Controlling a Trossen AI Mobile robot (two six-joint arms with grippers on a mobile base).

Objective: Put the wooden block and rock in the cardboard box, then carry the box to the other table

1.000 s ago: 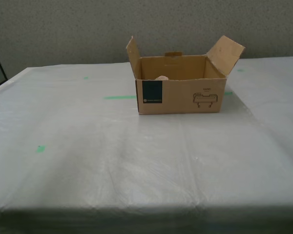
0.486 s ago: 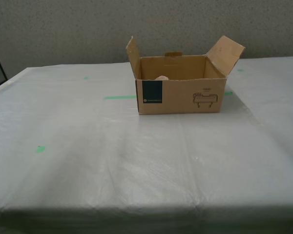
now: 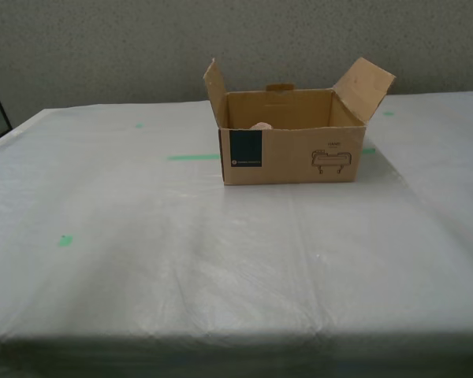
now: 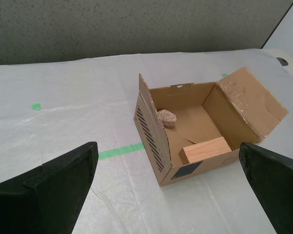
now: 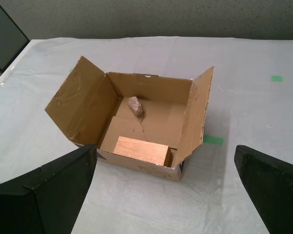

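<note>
The cardboard box (image 3: 288,135) is seen upper centre in the exterior view, set on the white-covered table (image 3: 181,260) over the green tape line (image 3: 193,157). Inside it the wooden block (image 4: 204,149) lies against the front wall, the rock (image 4: 167,117) apart near the back. The carton is judged light and stiff, best gripped at its side walls, not the loose flaps. My first gripper (image 5: 166,187) and my second gripper (image 4: 168,187) are spread wide, holding nothing. Nothing is found changed from the earlier pictures.
</note>
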